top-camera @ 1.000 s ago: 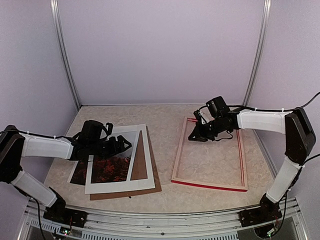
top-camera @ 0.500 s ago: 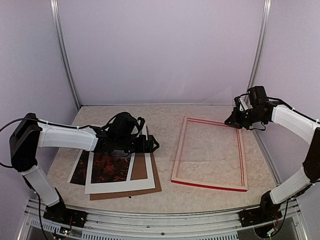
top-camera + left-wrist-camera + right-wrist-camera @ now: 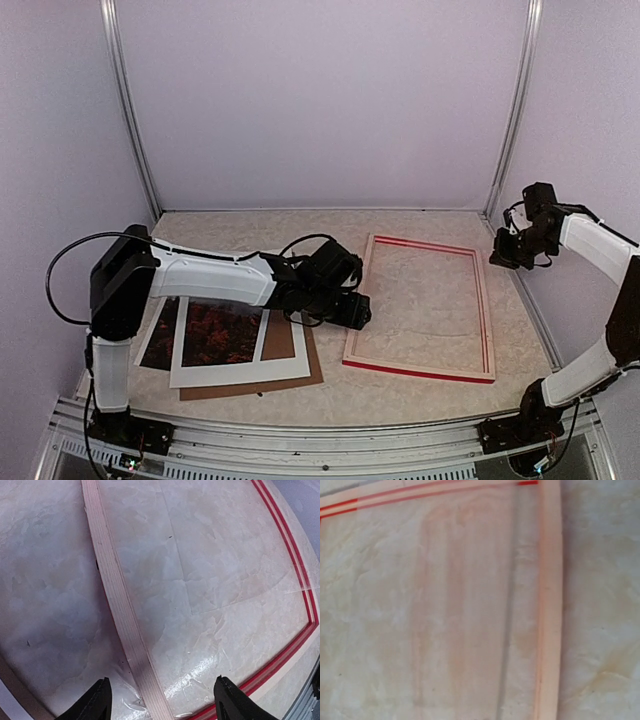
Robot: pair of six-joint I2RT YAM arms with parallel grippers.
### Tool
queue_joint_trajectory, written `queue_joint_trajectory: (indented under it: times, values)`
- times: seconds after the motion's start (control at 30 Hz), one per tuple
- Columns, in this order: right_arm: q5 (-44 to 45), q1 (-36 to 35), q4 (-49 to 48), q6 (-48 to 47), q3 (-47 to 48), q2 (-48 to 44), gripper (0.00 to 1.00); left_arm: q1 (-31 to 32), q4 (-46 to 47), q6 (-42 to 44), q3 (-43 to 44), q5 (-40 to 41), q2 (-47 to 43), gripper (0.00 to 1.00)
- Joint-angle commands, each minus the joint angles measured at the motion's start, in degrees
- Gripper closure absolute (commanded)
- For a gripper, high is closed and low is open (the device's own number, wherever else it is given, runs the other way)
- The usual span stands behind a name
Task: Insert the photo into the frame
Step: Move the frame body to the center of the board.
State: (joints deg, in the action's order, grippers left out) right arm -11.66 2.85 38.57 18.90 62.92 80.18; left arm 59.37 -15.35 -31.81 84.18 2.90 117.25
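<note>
Surface: we see a table (image 3: 250, 228) with a beige marbled top, mottled all over
Room: plain pale lilac walls (image 3: 320, 100) close it in at the rear and both sides; a metal upright (image 3: 128, 110) stands at each rear corner
Frame: the frame (image 3: 420, 371) lies flat on the right half of the table, pale wood side up, with its red edge toward the arm bases
Photo: the photo (image 3: 215, 335) lies flat on the left half, apart from the frame; its red foliage shows through the window of the white mat board (image 3: 235, 372) resting on it
Backing board: the brown backing board (image 3: 311, 362) is lowest in the stack, showing along the right and near edges
Left gripper: we find the left gripper (image 3: 162, 702) low over the frame's left rail, fingers spread with one on each side of the rail, holding nothing
Right gripper: the right gripper (image 3: 505, 255) hangs near the right wall, past the frame's far right corner, fingers closed together, holding the edge of a clear sheet
</note>
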Motion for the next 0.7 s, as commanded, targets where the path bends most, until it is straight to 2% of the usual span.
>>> queue_joint_trajectory:
  times: [0.0, 0.13, 0.47, 0.67]
  values:
    - [-0.73, 0.92, 0.53, -2.31, -0.27, -0.92, 1.00, 1.20, -7.31, 1.82, 4.97, 4.96, 4.76, 0.35]
    - [-2.51, 1.01, -0.04, -2.34, -0.32, -1.17, 1.00, 1.36, -9.73, 2.25, 8.46, 8.17, 8.07, 0.41]
    - [-5.55, 1.01, -0.55, -2.57, -0.42, -1.81, 1.00, 1.35, -8.99, 0.81, 12.11, 11.06, 12.36, 0.62]
    - [-9.50, 1.01, -0.85, -3.15, -0.12, -2.41, 1.00, 1.36, -7.49, -3.85, 8.86, 11.98, 11.50, 0.78]
